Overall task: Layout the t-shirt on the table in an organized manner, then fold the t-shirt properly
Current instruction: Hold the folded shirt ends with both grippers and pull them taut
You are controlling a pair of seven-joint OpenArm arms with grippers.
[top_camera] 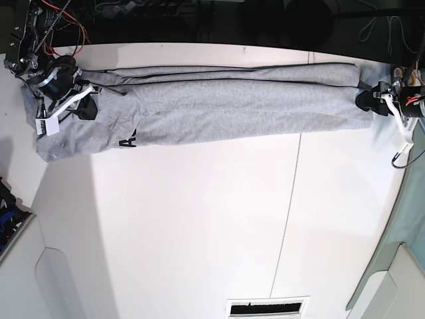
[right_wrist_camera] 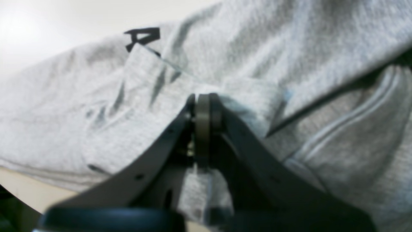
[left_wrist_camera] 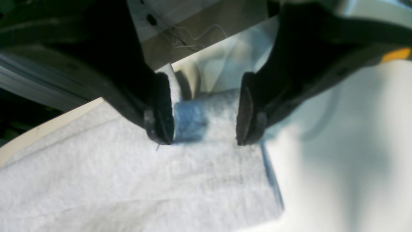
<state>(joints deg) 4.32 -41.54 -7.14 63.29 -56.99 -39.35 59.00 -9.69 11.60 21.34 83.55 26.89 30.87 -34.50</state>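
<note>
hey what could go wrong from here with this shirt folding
1. The left claw stands open over the t-shirt's end with no cloth pinched, so any pull by the other arm could drag that end.
2. The right claw is shut on a small bunched fold of cloth that may slip free.
3. The t-shirt is folded into a long strip near the table's far edge, so part of it could slide off.

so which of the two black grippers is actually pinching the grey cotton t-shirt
The right gripper: its jaws are shut on a fold of the grey cotton t-shirt. The left gripper stands open.
</note>
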